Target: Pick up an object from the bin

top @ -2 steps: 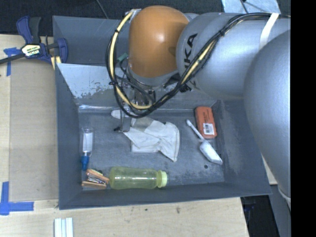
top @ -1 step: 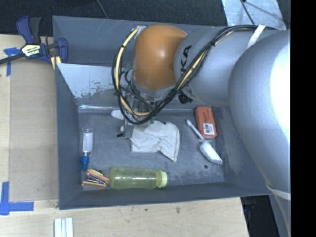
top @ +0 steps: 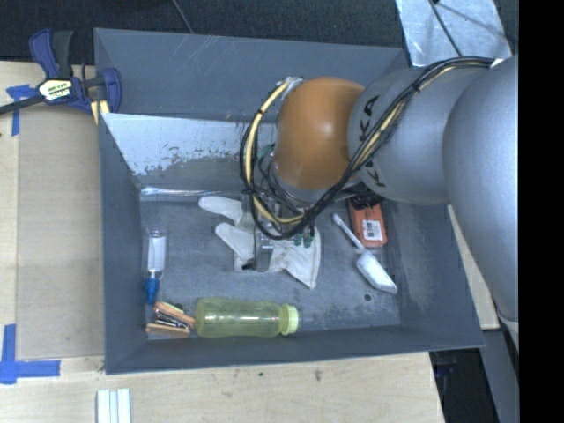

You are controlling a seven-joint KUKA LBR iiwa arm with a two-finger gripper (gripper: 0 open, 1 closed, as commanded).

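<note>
1. Grey metal bin [top: 119, 263], with sloped walls and a flat floor. You have every item below lying on that floor.

2. Silver robot arm [top: 441, 139], which enters over the bin's right edge. It has a rounded orange cover at the wrist and black and yellow cables looped around it, and it is bent down over the middle of the floor.

3. Translucent yellow-green plastic bottle [top: 247, 317]. It lies on its side along the bin's front edge, the lower one in your view, with its cap end pointing right.

4. Crumpled white cloth-like piece [top: 304, 261], spread out at the centre of the floor. This is the thing your gripper is over.

5. White plastic spoon-shaped utensil [top: 370, 267]. It lies right of the cloth, tilted, with its broad end toward the front right corner.

6. Small orange-red box with a white label [top: 370, 223], which sits near the right edge, just behind the utensil. The arm partly covers it.

7. Clear vial with a blue cap [top: 155, 261]. You will find it near the left edge, lying lengthwise with its cap toward the front.

8. Brown wooden clip-like piece [top: 169, 318], in the front left corner, just beside the bottle's base.

9. Gripper [top: 263, 261]. It is lowered onto the left part of the white cloth, directly beneath the orange cover. Cables and shadow hide its tip, so you cannot tell how far it is open or whether it has hold of the cloth.
</note>
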